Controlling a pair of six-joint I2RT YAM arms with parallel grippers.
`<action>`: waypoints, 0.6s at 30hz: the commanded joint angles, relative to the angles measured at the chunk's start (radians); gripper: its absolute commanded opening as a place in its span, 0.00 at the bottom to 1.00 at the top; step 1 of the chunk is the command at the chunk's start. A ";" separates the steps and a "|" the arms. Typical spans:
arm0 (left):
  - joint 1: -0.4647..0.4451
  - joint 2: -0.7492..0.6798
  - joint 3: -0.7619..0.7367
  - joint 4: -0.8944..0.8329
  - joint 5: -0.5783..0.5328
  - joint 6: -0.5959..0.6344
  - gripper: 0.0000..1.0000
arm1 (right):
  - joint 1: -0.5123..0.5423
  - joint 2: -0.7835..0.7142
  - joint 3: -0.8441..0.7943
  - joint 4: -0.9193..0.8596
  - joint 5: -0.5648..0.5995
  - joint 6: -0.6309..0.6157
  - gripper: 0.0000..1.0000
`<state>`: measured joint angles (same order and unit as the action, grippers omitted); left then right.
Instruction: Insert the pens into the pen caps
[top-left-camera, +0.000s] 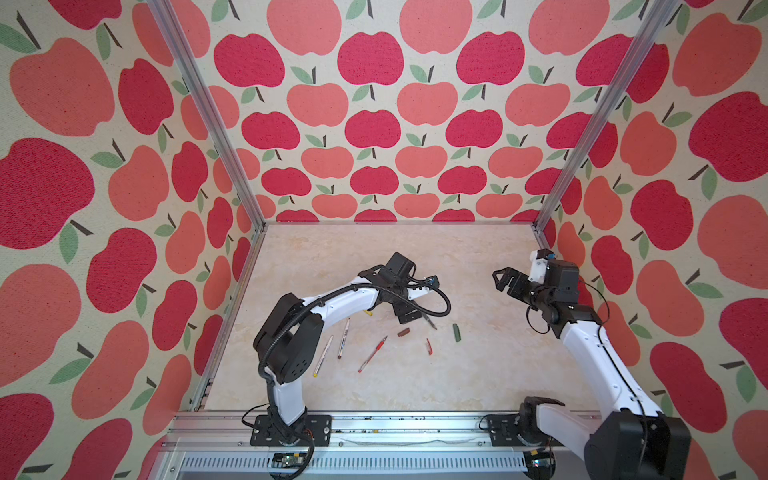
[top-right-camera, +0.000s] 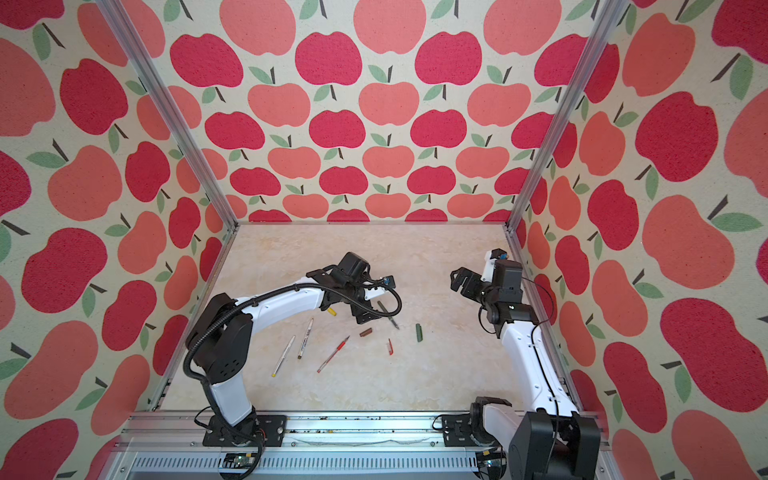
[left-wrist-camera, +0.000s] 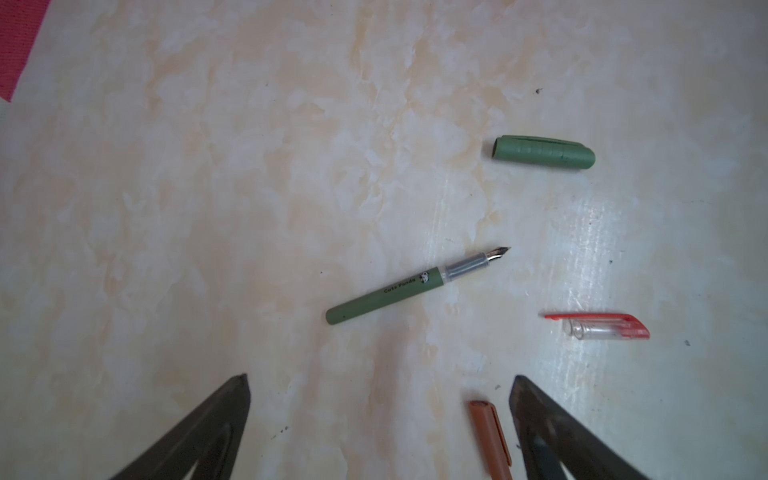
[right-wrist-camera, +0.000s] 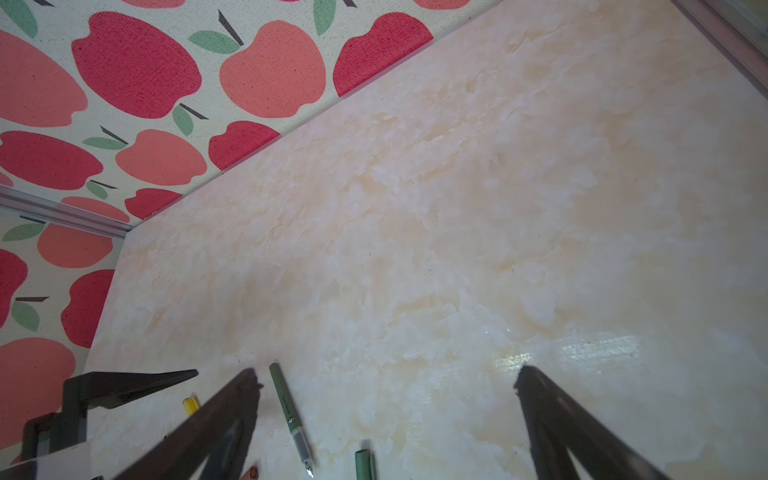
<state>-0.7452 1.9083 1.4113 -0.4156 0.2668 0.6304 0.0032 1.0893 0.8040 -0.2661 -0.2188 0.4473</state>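
In both top views the pens and pen caps lie loose on the marbled table (top-left-camera: 374, 257). The dark green pen (left-wrist-camera: 390, 297) lies ahead of my open left gripper (left-wrist-camera: 380, 377), which hovers over it (top-left-camera: 430, 322) with nothing between its fingers. The brown cap (left-wrist-camera: 490, 436) lies just inside one finger. Further out are the green cap (left-wrist-camera: 544, 152) and the red cap (left-wrist-camera: 602, 328). A red pen (top-left-camera: 372, 354), a brown-ended pen (top-left-camera: 343, 338), a yellow-ended pen (top-left-camera: 323, 355) and a yellow cap (top-left-camera: 367, 314) lie further left. My right gripper (top-left-camera: 500, 278) hangs open and empty, raised at the right.
Apple-patterned walls (top-left-camera: 374, 124) with aluminium posts (top-left-camera: 540, 224) close in the table on three sides. Both arm bases sit on the front rail (top-left-camera: 395, 428). The left arm's black cable (top-left-camera: 444, 303) loops over the green pen.
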 joint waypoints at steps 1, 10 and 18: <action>-0.017 0.105 0.114 -0.240 -0.030 0.037 0.95 | -0.008 0.003 0.011 -0.016 0.014 -0.013 0.99; -0.055 0.194 0.137 -0.228 -0.069 0.107 0.95 | -0.015 0.023 0.000 0.002 0.026 -0.017 0.99; -0.066 0.235 0.164 -0.182 -0.153 0.117 0.96 | -0.022 0.017 0.001 -0.008 0.029 -0.033 0.99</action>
<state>-0.8047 2.1162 1.5520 -0.5938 0.1677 0.7204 -0.0097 1.1103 0.8040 -0.2642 -0.1997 0.4362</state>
